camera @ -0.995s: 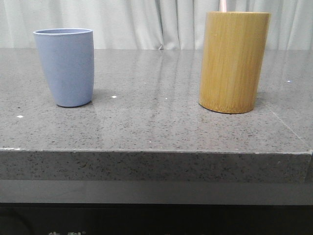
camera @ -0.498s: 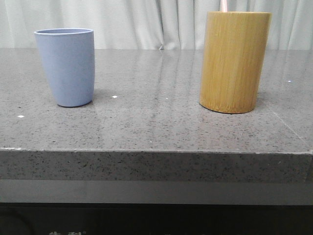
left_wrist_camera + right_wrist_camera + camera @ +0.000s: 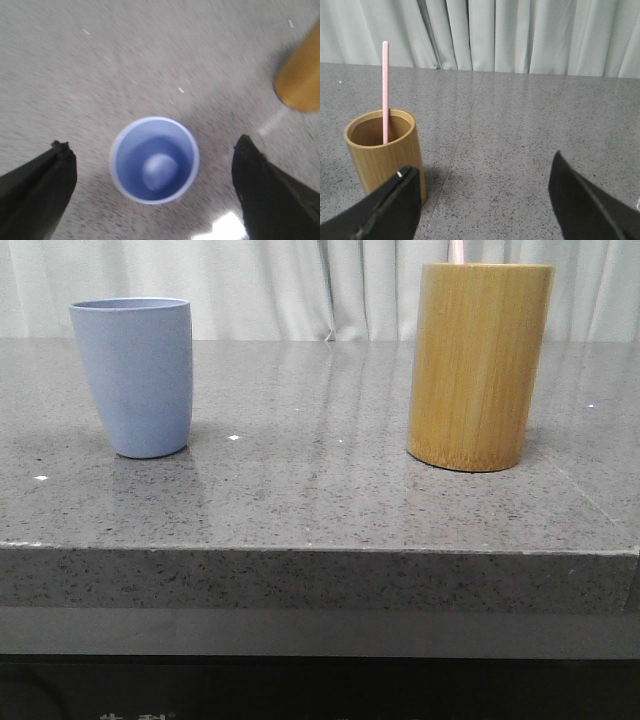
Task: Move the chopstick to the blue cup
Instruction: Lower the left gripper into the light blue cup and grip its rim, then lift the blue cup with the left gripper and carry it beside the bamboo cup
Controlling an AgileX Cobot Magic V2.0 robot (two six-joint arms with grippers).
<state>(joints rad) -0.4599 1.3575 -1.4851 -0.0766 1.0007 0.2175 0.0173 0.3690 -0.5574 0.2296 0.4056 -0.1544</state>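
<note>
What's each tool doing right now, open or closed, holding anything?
Left tool: open, empty, above the blue cup.
Right tool: open, empty, near the bamboo holder.

Black, tapered end effector fingers [image 3: 37, 192]

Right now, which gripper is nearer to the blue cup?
Left. The left gripper hangs open directly above the blue cup; the right gripper, also open, faces the bamboo holder.

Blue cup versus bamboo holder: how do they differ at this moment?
The blue cup is shorter and tapers to its base; the bamboo holder is taller and straight-sided. The cup is empty inside, while the holder has a pink chopstick standing in it. Both stand upright on the grey table, well apart, touched by neither gripper.
</note>
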